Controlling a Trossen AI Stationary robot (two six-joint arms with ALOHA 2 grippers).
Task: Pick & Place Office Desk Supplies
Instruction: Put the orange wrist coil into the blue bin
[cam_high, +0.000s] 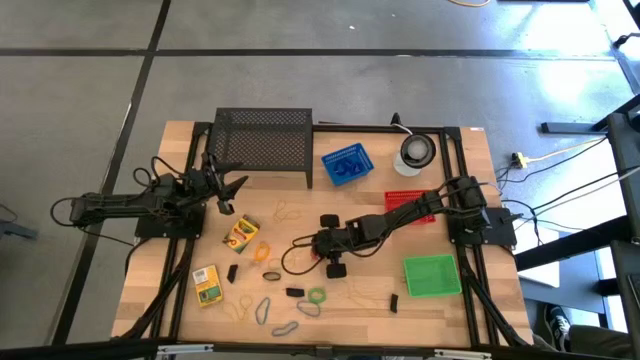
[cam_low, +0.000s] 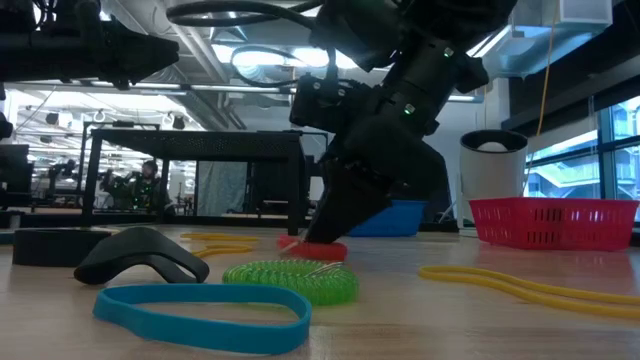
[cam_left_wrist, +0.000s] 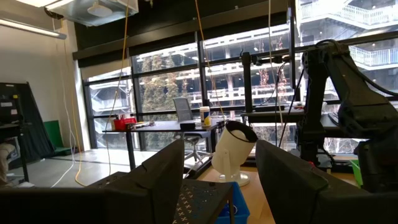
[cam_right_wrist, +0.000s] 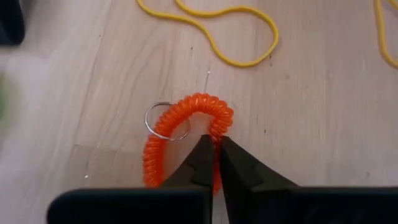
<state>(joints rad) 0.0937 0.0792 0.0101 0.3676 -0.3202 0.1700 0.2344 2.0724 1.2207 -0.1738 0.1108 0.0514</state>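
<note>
An orange spiral coil loop (cam_right_wrist: 186, 130) with a small metal ring (cam_right_wrist: 166, 121) lies on the wooden table near its middle. My right gripper (cam_right_wrist: 215, 147) is down on it and shut; the low view shows the coil (cam_low: 316, 250) under the fingers. My left gripper (cam_high: 228, 190) hangs open above the table's left side, by the mesh rack, touching nothing. Two yellow-green crayon boxes (cam_high: 241, 234) (cam_high: 207, 284) lie flat at the left. A green coil (cam_low: 295, 280), a blue band (cam_low: 200, 315) and yellow bands (cam_right_wrist: 211, 28) lie loose nearby. My right gripper pinches one side of the orange coil's loop (cam_right_wrist: 219, 127) between its two fingertips. The fingers come from above, slanting down from the table's right side. The coil lies flat on the table.
A black wire-mesh rack (cam_high: 262, 145) stands at the far edge, with a blue basket (cam_high: 345, 165) and a white-and-dark cylinder (cam_high: 415, 150) beside it. A red basket (cam_high: 400, 200) and a green tray (cam_high: 432, 275) sit at the right. Black clips (cam_high: 295, 293) lie toward the near edge.
</note>
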